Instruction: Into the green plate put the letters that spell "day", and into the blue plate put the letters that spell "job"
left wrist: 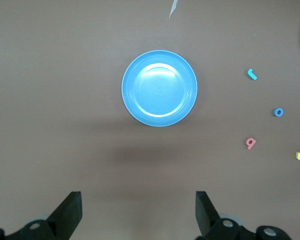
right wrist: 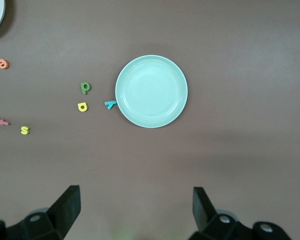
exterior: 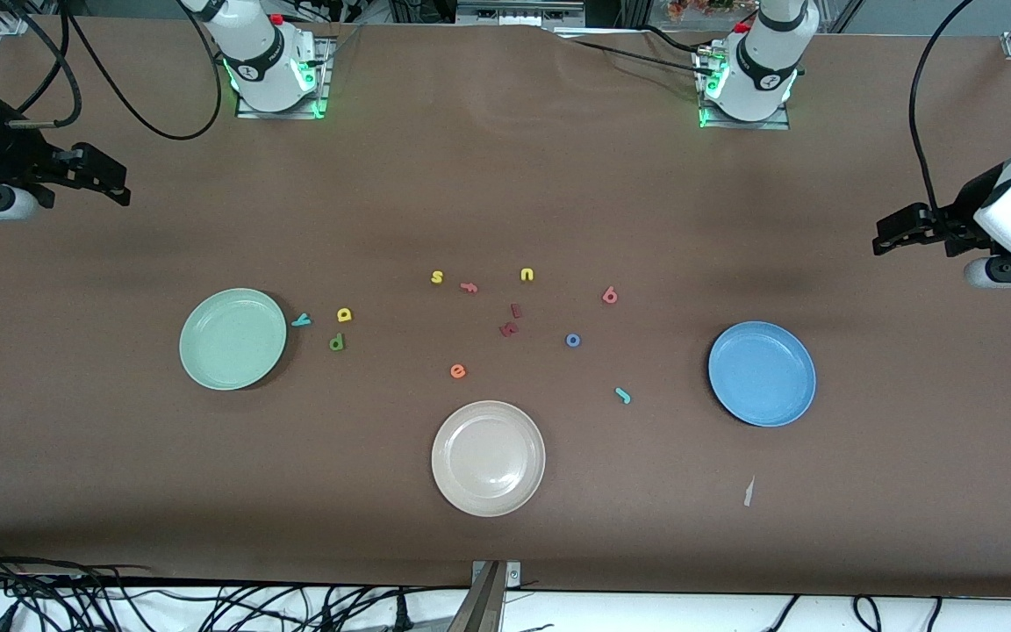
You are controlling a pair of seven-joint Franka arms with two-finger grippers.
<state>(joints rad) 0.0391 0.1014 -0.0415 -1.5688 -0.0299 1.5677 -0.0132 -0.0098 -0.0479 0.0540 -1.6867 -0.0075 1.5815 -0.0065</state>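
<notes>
The empty green plate [exterior: 233, 339] [right wrist: 151, 91] lies toward the right arm's end. Beside it are the teal y [exterior: 300, 320] [right wrist: 110, 104], touching its rim, the yellow a [exterior: 344, 314] [right wrist: 82, 106] and the dark green d [exterior: 337, 342] [right wrist: 85, 88]. The blue plate [exterior: 762, 374] [left wrist: 159, 88], also empty, lies toward the left arm's end. The teal j [exterior: 622, 395] [left wrist: 251, 74], blue o [exterior: 573, 340] [left wrist: 278, 112] and salmon b [exterior: 610, 296] [left wrist: 250, 143] lie near it. My right gripper [exterior: 119, 187] [right wrist: 136, 202] and left gripper [exterior: 883, 241] [left wrist: 138, 205] hang open and empty over bare table at their own ends.
A beige plate [exterior: 488, 457] sits nearest the front camera, mid-table. Loose letters lie between the plates: yellow s [exterior: 437, 277], salmon f [exterior: 469, 286], yellow u [exterior: 527, 275], orange e [exterior: 458, 371], two dark red pieces [exterior: 511, 321]. A paper scrap [exterior: 749, 491] lies near the blue plate.
</notes>
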